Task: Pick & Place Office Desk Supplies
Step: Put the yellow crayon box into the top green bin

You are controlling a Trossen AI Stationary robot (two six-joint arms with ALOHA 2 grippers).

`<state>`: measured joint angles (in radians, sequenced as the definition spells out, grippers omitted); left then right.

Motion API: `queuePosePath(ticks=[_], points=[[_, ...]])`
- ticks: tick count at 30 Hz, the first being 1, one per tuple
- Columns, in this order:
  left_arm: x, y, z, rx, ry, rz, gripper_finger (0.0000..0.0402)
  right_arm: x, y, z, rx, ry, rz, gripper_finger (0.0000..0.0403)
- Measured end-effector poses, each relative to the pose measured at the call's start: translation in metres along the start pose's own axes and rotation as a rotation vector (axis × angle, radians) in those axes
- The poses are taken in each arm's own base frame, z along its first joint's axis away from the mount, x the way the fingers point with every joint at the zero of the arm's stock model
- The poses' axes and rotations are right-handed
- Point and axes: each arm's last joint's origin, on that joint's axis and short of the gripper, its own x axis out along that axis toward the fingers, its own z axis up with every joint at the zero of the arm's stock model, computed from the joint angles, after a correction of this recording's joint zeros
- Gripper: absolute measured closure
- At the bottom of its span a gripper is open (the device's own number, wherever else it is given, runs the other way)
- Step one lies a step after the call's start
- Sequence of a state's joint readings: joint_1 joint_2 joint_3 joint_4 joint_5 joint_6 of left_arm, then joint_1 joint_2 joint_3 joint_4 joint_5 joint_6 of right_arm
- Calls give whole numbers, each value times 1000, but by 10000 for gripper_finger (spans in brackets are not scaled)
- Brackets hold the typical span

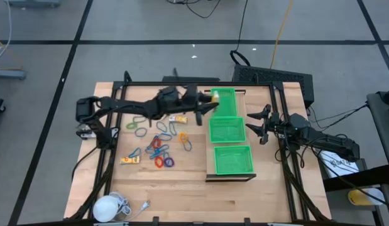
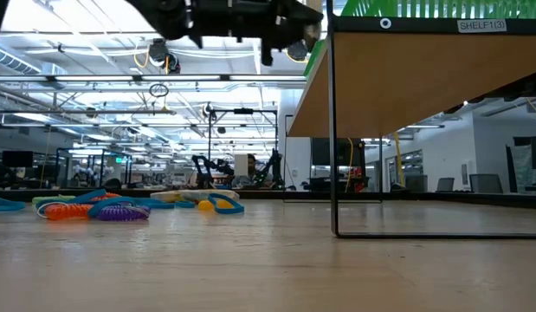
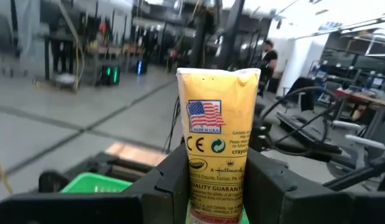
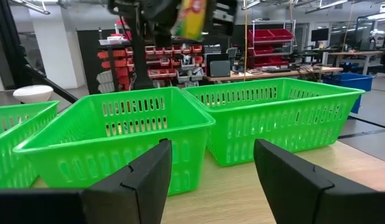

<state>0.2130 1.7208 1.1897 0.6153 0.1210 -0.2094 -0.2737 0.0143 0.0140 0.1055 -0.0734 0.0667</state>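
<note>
On the left of the table lie loose rings and clips (image 1: 158,143), with two yellow packets (image 1: 130,159) near them; the left gripper (image 1: 205,100) hangs over the far green basket (image 1: 227,99), its fingers clamped on another yellow packet (image 3: 218,149), seemingly a crayon pack; at right, beside the baskets, the right gripper (image 1: 257,122) waits with jaws apart, empty.
</note>
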Motion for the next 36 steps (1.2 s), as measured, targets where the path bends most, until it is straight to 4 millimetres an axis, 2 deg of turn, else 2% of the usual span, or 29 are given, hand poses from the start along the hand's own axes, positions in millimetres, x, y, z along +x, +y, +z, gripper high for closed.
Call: queuePosePath(ticks=[6,12,16,22,26,31,36], points=[[23,17,0,-142,50,46,279,0,0,0,0,0,1,183],[28,36,-4,-292,53,92,275,0,0,0,0,0,1,183],[26,45,-7,-368,87,128,242,0,0,0,0,0,1,183],[26,44,-8,-366,103,128,167,0,0,0,0,0,1,183],[26,43,-8,-331,105,124,135,0,0,0,0,0,1,183],[26,43,-8,-317,101,122,118,0,0,0,0,1,1,183],[22,49,0,-234,86,131,122,0,0,0,0,0,1,183]])
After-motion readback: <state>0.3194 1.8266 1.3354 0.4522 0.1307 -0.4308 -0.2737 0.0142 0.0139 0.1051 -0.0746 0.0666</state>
